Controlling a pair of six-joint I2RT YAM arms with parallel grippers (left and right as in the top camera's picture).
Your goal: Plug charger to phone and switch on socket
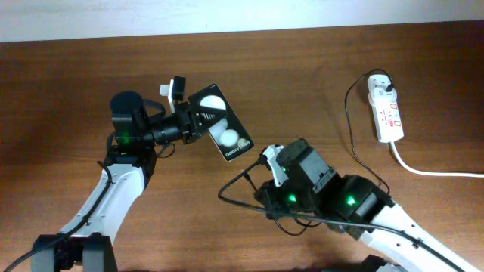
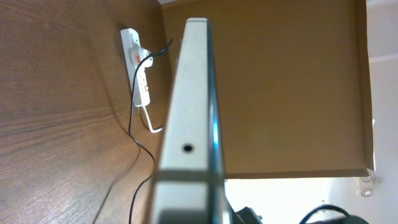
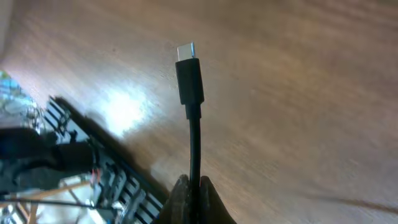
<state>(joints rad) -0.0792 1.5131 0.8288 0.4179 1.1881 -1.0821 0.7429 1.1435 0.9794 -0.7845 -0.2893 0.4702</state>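
Note:
My left gripper (image 1: 195, 119) is shut on the black phone (image 1: 221, 122) and holds it above the table, its face with two white spots turned up. In the left wrist view the phone (image 2: 189, 93) shows edge-on, with a small round hole in its end. My right gripper (image 1: 270, 162) is shut on the black charger cable (image 3: 194, 143), and the plug tip (image 3: 188, 55) sticks out free, pointing up. The tip is just below the phone's lower end and apart from it. The white socket (image 1: 386, 113) lies at the far right with the white adapter (image 1: 380, 85) plugged in.
The black cable (image 1: 351, 128) runs from the adapter down toward my right arm and loops (image 1: 234, 198) on the table beside it. The socket's thick white cord (image 1: 431, 171) trails off to the right edge. The socket also shows in the left wrist view (image 2: 138, 65).

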